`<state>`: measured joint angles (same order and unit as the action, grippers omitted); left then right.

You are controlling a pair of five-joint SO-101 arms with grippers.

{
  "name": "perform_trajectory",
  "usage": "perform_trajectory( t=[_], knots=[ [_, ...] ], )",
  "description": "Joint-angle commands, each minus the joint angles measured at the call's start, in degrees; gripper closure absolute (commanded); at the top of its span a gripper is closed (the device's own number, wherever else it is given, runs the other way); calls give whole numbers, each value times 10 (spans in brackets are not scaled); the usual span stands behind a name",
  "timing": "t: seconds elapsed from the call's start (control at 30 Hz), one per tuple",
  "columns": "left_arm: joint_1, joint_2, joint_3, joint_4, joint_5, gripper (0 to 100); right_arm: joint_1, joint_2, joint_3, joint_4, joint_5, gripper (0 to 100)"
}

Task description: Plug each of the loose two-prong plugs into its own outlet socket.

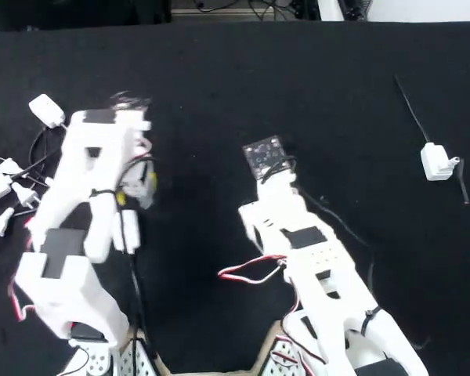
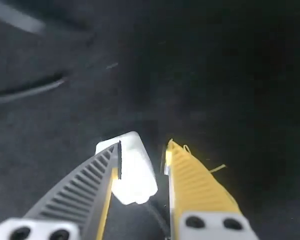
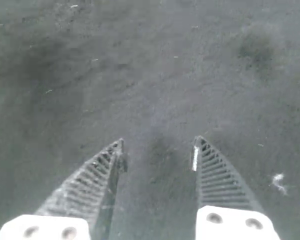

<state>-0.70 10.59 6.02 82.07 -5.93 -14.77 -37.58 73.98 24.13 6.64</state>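
My left gripper (image 2: 142, 155) has a grey finger (image 2: 90, 185) and a yellow finger (image 2: 190, 180), shut on a white socket block (image 2: 132, 170) above the black cloth. In the high view that gripper (image 1: 137, 196) hangs off the left arm, left of the table's middle, and looks blurred. My right gripper (image 3: 157, 150) is open with only bare cloth between its fingers; from above it (image 1: 266, 160) sits near the table's centre. Another white block (image 1: 435, 160) with a thin black cord lies at the far right. White plugs and socket pieces (image 1: 0, 188) lie in a cluster at the left edge.
A white block (image 1: 47, 110) on a black cable lies at the back left, with tangled cables (image 1: 35, 153) beside it. The black cloth (image 1: 337, 86) covers the whole table. Red and white wires (image 1: 247, 274) loop beside the right arm.
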Motion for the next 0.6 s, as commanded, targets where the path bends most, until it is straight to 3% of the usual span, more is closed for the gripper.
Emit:
perform_trajectory(
  t=[0.0, 0.13, 0.27, 0.43, 0.5, 0.57],
  knots=[
    [69, -11, -84, 29, 6, 842, 33, -7, 2, -39, -4, 800],
    [84, -11, -166, 105, 6, 841, 31, -7, 5, -41, -4, 800],
    [28, -11, -207, 184, 5, 840, 31, -7, 5, -40, -4, 800],
    [-82, -11, -152, 186, 1, 807, 31, -7, 5, -41, -4, 800],
    [-102, -11, -110, 185, -24, 734, 31, -7, 5, -41, -4, 800],
    [-109, -27, -73, 168, -42, 723, 31, -7, 5, -41, -4, 800]
  ],
)
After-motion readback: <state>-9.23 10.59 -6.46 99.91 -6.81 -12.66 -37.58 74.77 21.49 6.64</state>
